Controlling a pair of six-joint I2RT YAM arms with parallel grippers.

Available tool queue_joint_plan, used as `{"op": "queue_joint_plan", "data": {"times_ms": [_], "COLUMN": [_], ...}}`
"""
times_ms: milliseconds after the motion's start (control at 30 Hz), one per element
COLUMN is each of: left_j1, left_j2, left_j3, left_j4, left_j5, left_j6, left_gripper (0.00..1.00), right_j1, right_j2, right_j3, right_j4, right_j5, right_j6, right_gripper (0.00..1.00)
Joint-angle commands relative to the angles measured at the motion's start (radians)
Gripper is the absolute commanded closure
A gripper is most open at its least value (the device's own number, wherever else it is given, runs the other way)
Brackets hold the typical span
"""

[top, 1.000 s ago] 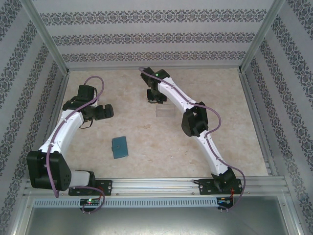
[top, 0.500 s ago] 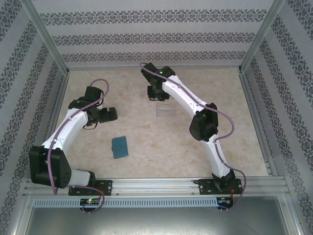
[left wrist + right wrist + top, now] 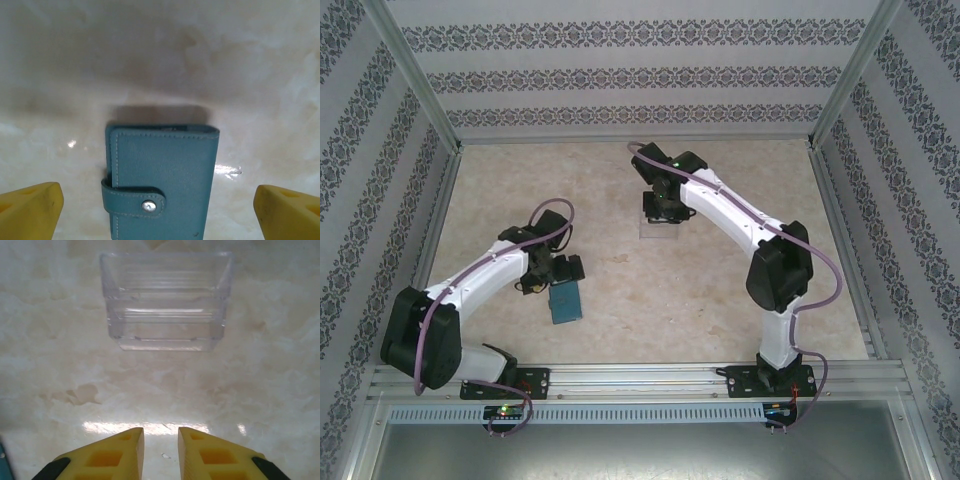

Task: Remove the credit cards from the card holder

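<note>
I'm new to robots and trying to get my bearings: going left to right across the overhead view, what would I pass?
The left arm's black shoulder joint → teal card holder → clear plastic box → right arm's black elbow joint.

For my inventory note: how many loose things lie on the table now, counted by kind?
teal card holder: 1
clear plastic box: 1
Total: 2
</note>
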Motion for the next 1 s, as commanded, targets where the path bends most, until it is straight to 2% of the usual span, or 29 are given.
{"op": "queue_joint_plan", "data": {"times_ms": [0, 233, 500, 800, 967], "left_j1": [-0.039, -0.087, -0.098, -0.099, -0.099], "left_j2": [0.001, 0.016, 0.047, 0.081, 0.084], "left_j3": [-0.036, -0.111, -0.133, -0.114, -0.117], "left_j4": [-0.002, 0.069, 0.115, 0.110, 0.124], "left_j5": [-0.055, -0.026, 0.002, -0.008, 0.008], "left_j6": [-0.121, -0.181, -0.154, -0.110, -0.102], "left_gripper": [0.01, 0.02, 0.06, 0.05, 0.11], "right_j1": [-0.018, -0.031, -0.029, -0.024, -0.022], "right_j2": [-0.072, -0.131, -0.147, -0.154, -0.156], "right_j3": [-0.066, -0.150, -0.188, -0.209, -0.210], "right_j4": [0.033, 0.051, 0.062, 0.067, 0.065], "right_j5": [-0.002, 0.003, -0.003, -0.003, -0.001], "right_j6": [-0.013, -0.014, -0.008, -0.003, -0.002], "right_gripper": [0.75, 0.74, 0.74, 0.74, 0.74]}}
